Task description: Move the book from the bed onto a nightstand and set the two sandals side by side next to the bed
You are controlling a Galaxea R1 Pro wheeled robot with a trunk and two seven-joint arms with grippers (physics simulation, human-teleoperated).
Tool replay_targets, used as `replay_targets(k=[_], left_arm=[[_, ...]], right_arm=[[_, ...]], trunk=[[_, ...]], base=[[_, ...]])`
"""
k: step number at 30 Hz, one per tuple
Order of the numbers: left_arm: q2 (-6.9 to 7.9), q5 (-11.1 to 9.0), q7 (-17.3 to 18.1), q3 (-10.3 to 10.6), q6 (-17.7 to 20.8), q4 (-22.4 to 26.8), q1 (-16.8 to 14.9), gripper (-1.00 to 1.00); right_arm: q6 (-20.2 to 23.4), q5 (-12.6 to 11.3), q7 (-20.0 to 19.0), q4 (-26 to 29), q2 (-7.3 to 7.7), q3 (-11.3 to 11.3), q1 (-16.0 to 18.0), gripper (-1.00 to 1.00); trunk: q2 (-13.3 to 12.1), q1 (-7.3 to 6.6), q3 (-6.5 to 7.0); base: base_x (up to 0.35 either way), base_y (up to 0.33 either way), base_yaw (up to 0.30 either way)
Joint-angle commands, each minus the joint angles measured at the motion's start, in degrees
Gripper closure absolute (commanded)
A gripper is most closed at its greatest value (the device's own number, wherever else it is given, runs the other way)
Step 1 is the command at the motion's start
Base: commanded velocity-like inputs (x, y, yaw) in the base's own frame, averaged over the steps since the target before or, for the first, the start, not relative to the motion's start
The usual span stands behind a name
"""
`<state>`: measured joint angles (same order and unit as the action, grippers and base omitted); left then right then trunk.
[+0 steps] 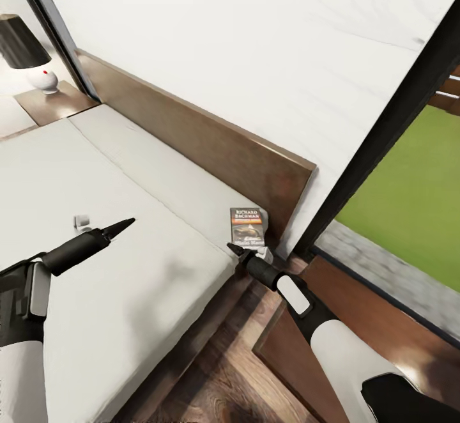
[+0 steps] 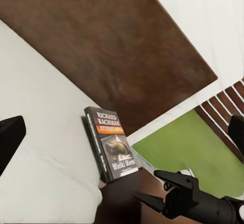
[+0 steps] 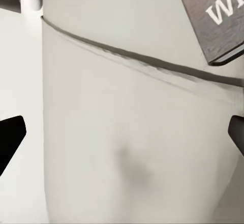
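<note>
While the book [image 1: 248, 227] lies flat at the bed's [image 1: 128, 295] corner near the headboard [image 1: 211, 142], the right gripper [image 1: 236, 250] is held just beside its near short edge, fingers spread apart. Its long axis is judged to run away from those fingers towards the headboard. The left gripper [image 1: 121, 226], farther off over the mattress, is seen with fingers apart too. A lamp [image 1: 29, 52] is carried by the far nightstand [image 1: 54, 103]; no containers are seen.
</note>
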<state>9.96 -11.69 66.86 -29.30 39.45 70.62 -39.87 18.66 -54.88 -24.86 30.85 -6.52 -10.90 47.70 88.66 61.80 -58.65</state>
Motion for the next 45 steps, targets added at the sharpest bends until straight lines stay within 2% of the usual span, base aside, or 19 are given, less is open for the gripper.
replay_targets(k=[1,18,26,32,45], left_arm=[[-0.09,-0.2,0.1,0.0,0.5,-0.2,0.0,-1.00],[-0.29,-0.2,0.1,0.0,0.4,-1.2,0.0,-1.00],[-0.29,-0.2,0.1,0.0,0.4,-1.2,0.0,-1.00],[-0.29,-0.2,0.1,0.0,0.4,-1.2,0.0,-1.00],[-0.29,-0.2,0.1,0.0,0.4,-1.2,0.0,-1.00]], right_arm=[[0.2,-0.5,0.0,0.0,0.02,-0.1,0.0,-1.00],[0.3,-0.5,0.0,0.0,0.02,-0.1,0.0,-1.00],[0.3,-0.5,0.0,0.0,0.02,-0.1,0.0,-1.00],[0.3,-0.5,0.0,0.0,0.02,-0.1,0.0,-1.00],[0.3,-0.5,0.0,0.0,0.02,-0.1,0.0,-1.00]], trunk=[[0.0,0.00,-0.03],[0.0,0.00,-0.03],[0.0,0.00,-0.03],[2.4,1.31,-1.11],[2.4,1.31,-1.11]], base=[[0.000,0.000,0.259],[0.000,0.000,0.267],[0.000,0.000,0.042],[0.000,0.000,0.004],[0.000,0.000,0.000]])
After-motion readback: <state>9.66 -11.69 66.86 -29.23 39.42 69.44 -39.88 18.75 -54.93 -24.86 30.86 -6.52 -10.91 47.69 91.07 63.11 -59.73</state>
